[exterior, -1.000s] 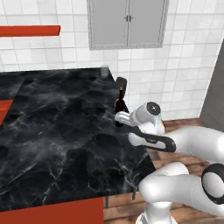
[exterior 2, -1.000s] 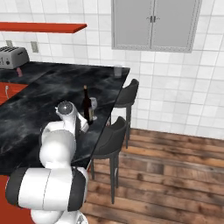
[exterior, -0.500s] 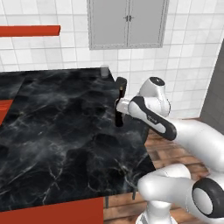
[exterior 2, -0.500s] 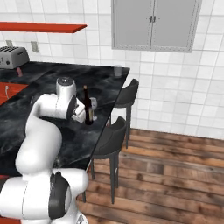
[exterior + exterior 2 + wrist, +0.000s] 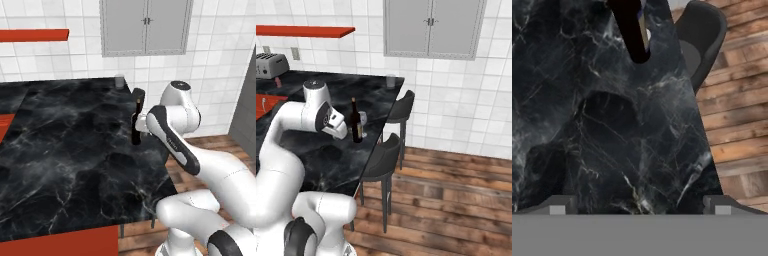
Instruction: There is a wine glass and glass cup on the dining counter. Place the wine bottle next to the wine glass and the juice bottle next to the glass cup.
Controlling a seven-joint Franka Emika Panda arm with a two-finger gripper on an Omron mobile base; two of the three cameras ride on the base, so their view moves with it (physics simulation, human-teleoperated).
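The arm is lifting away from the wine bottle (image 5: 356, 120): a second ago it was lying low beside the bottle, and now its elbow is rising high above the counter (image 5: 316, 150), with the hand backing off the glass. The bottle itself is standing where it stood before.

In the right base view, a toaster (image 5: 270, 65) is sitting at the counter's 10 o'clock corner. Toward the middle, the bottle is standing upright near the counter's right edge, with the wine glass (image 5: 363, 122) just beside it at 3 o'clock, partly hidden behind it. The glass cup (image 5: 390, 81) is sitting far off at the bottle's 1 o'clock, by the back corner. Two dark stools (image 5: 382, 160) are tucked along the right edge.

In the hand view, the gripper (image 5: 639, 207) is hanging spread wide over bare marble, holding nothing, its fingertips (image 5: 558, 206) well apart. The bottle's base is showing at 12 o'clock.
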